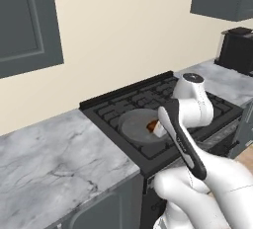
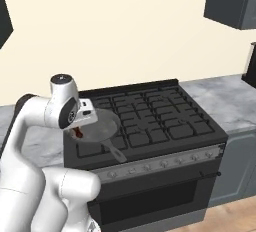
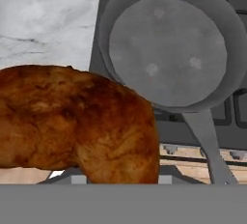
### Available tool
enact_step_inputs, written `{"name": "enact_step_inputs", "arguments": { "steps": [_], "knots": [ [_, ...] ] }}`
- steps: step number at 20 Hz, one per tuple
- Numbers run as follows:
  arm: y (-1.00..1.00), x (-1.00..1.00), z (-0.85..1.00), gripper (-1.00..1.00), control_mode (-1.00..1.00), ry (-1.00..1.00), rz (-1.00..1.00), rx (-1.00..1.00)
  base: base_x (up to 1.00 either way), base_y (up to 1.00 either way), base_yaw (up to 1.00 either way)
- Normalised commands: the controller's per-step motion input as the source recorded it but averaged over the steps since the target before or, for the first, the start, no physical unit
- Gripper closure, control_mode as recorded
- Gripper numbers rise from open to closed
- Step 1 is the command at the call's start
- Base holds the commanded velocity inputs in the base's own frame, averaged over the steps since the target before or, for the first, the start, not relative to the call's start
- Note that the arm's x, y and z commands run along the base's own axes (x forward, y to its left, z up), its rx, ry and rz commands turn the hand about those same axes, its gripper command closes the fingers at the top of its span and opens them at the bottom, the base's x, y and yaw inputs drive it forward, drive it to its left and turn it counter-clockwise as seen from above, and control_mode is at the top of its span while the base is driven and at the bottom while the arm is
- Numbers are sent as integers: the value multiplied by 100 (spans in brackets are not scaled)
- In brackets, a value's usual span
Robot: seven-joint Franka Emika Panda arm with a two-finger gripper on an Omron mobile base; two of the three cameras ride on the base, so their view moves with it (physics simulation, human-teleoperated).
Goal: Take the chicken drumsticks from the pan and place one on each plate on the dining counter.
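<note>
Close to the hand camera, a glossy orange-brown roasted chicken drumstick (image 3: pixel 77 124) bulks across the lower left of the hand view, its long axis running crosswise to the line of the claw and only partly hiding the fingertips. In the side views the white arm's two-finger claw (image 2: pixel 77 132) hangs above the near left part of the black stove (image 2: pixel 150 121), and a small reddish-brown piece shows at its tip (image 1: pixel 152 124); I judge the claw clenched on this drumstick, lifted clear of the cookware. Beyond and below it sits the round shallow grey metal frying pan (image 3: pixel 169 49), its floor bare, its long thin handle (image 3: pixel 207 146) pointing back toward the stove's front edge. So the drumstick lies apart from the pan, above and to the near side. The grey-white marble wall counter (image 1: pixel 54 154) lies to the left. The plates lie elsewhere, so the carry likely calls for turning away from the stove.
</note>
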Motion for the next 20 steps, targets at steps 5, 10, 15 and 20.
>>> {"name": "enact_step_inputs", "arguments": {
  "steps": [5, 10, 15, 20],
  "knots": [
    [0, -29, 5, 100, -100, -2, 0, 0, 0, 0, 0],
    [1, -4, 0, 100, 100, 0, 0, 0, -44, -3, -8],
    [0, 0, 0, 100, 100, 0, 0, 0, -29, 1, -75],
    [0, 0, 0, 100, 100, 0, 0, 0, 0, 6, -100]
  ]
}}
